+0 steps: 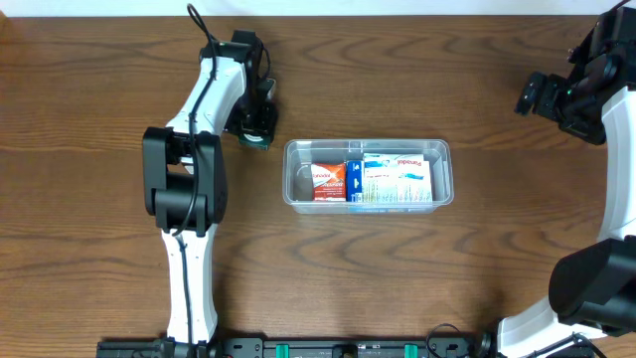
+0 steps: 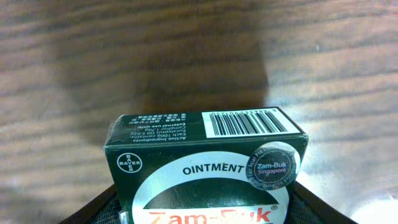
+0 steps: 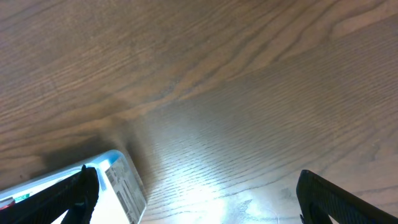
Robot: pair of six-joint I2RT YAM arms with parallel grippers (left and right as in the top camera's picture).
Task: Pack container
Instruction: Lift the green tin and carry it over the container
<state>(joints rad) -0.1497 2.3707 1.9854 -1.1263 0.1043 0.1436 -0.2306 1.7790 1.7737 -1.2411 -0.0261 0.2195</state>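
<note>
1 ointment box (image 2: 205, 158) sits clamped in our left pincer (image 1: 256, 133), likely bound for the container (image 1: 296, 169); our right pincer (image 3: 199, 196) hangs spread, leaving room.

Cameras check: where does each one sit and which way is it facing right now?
Overhead: fixed above, looking straight down at the table and container; left arm and right arm show.
Left wrist: on the left arm, looking past its fingers at the held ointment box.
Right wrist: on the right arm, angled at the table; open fingers in the bottom corners.
Shared: the container's corner shows in right wrist and overhead.
</note>
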